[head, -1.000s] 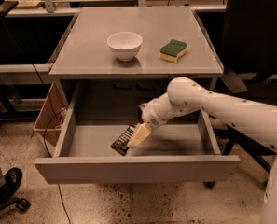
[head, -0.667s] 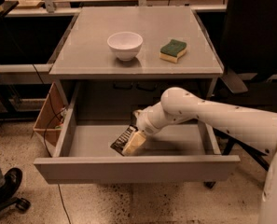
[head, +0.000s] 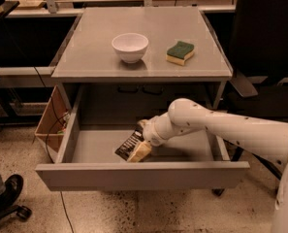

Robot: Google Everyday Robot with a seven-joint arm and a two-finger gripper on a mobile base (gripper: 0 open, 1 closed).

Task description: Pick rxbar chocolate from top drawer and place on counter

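The top drawer (head: 134, 176) stands pulled out under the counter (head: 90, 52). The rxbar chocolate (head: 127, 146), a dark wrapper with white lettering, lies tilted on the drawer floor near the front panel, left of centre. My gripper (head: 139, 148) reaches down into the drawer from the right on a white arm and is right at the bar's right edge, touching or partly covering it. The bar's far end is hidden behind the gripper.
A white bowl (head: 130, 46) and a green-and-yellow sponge (head: 180, 52) sit on the counter. A cardboard box (head: 49, 125) stands left of the drawer. A black chair (head: 264, 42) is at the right, and a wheeled base (head: 8, 198) at lower left.
My gripper has moved left and down inside the drawer onto the bar's right edge, then held there. The bar has stayed in place.
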